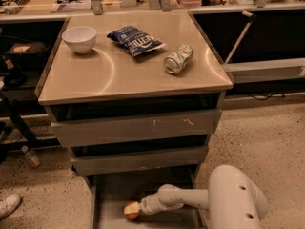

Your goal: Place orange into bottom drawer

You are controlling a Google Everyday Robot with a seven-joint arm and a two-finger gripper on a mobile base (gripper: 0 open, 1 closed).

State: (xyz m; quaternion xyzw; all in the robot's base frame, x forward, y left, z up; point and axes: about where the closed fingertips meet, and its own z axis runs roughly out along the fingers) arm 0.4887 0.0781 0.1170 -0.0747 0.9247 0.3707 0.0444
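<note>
The bottom drawer (119,187) stands pulled out at the foot of the grey cabinet, a shallow tray with a flat grey floor. My white arm reaches into it from the right. My gripper (134,208) sits low over the drawer floor, opening around the orange (130,210), of which only a small orange part shows at the gripper's tip. The orange is inside the drawer, near its front middle, at or just above the floor.
On the cabinet top (95,80) stand a white bowl (79,38), a blue chip bag (135,40) and a tipped can (178,59). The two upper drawers are slightly open. A white shoe (8,205) is at the lower left. A shelf rail (267,69) juts out at the right.
</note>
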